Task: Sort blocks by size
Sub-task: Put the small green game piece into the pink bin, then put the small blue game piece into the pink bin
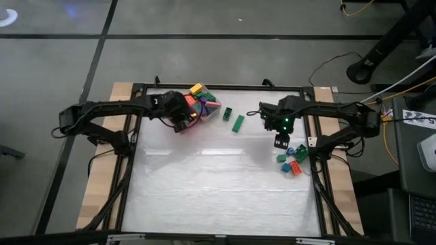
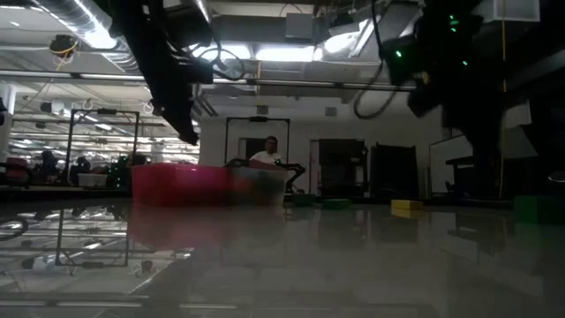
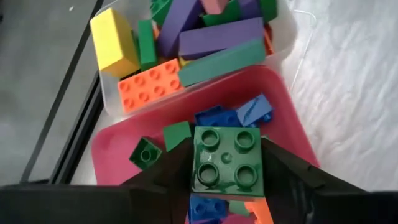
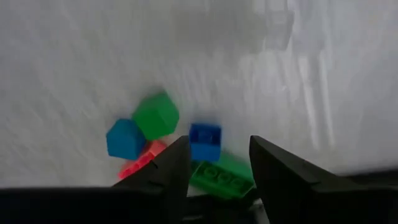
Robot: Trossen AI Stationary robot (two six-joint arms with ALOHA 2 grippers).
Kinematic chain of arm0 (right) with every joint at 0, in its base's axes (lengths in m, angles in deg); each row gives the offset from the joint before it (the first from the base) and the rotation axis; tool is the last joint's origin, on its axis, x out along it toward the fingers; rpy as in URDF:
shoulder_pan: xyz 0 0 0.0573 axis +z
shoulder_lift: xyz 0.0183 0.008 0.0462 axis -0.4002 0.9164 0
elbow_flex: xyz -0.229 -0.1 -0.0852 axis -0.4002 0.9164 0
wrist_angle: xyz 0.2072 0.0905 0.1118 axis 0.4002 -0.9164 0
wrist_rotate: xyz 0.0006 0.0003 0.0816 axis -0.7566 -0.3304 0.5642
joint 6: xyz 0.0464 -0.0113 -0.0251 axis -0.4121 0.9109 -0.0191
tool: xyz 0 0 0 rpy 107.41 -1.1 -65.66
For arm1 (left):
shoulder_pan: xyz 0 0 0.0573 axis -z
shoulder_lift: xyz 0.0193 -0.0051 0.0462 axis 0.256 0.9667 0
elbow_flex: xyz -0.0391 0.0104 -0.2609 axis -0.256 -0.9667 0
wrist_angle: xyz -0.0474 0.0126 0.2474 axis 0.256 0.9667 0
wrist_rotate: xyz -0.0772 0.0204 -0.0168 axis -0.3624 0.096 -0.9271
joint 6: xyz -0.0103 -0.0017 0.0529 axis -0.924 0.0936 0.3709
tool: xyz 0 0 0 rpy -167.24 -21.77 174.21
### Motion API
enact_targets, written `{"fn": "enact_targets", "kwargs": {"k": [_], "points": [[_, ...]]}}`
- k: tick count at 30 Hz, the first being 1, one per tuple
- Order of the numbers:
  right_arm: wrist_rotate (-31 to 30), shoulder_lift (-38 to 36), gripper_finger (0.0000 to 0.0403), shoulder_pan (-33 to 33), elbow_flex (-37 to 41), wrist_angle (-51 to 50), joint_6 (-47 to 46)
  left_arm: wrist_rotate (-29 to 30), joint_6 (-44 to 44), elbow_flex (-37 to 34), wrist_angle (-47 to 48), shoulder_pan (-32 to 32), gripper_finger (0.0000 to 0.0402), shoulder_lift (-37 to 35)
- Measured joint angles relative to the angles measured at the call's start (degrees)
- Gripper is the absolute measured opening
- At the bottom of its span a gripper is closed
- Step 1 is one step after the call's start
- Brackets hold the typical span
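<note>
— What's on the left?

— The left hand (image 3: 227,163) hangs over the pink tray (image 3: 112,149) at the far edge of the tabletop (image 1: 218,184). A dark green square block (image 3: 227,163) sits between its fingers; whether they pinch it or have let go, I can't tell. Blue and green blocks lie in the tray below. Just beyond, a clear tray (image 3: 109,102) holds long purple, green, yellow and orange blocks.

— And the middle?

— Two green blocks (image 1: 234,118) lie loose beside the trays.

— The right side?

— The right hand (image 4: 214,163) hovers with its fingers spread and empty above a small cluster of blocks (image 4: 168,140): blue, green, red, near the tabletop's right edge.
</note>
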Motion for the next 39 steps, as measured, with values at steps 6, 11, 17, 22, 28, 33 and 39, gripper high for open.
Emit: {"fn": "enact_targets", "kwargs": {"k": [6, 11, 17, 22, 28, 33, 39], "points": [[0.0, -0.3, 0.0166, 0.0, 7.9, 0.2, -3.4, 0.0, -0.9, 0.0, 0.4, -0.9, 0.0169, 0.0], [0.0, -0.3, 0.0166, 0.0, 12.0, 0.7, -3.5, 0.0, -1.4, 0.0, 0.3, -0.9, 0.0188, 0.0], [0.1, -0.3, 0.0166, 0.0, 13.4, 4.0, -3.6, 0.0, -1.5, 0.0, 0.2, -0.9, 0.0203, 0.0], [4.7, -0.3, 0.0166, 0.0, 13.5, 5.0, -3.6, 0.0, -2.8, 0.0, 0.2, -0.9, 0.0201, 0.0], [7.4, -0.3, 0.0166, 0.0, 13.5, 5.6, -3.6, 0.0, -4.5, 0.0, 0.2, -0.9, 0.0201, 0.0], [6.4, -0.3, 0.0166, 0.0, 13.5, 6.9, -3.6, 0.0, -4.5, 0.0, 0.2, -0.9, 0.0200, 0.0], [3.9, -0.3, 0.0166, 0.0, 13.5, 5.8, -4.9, 0.0, -4.5, 0.0, 0.2, -0.9, 0.0200, 0.0]]}}
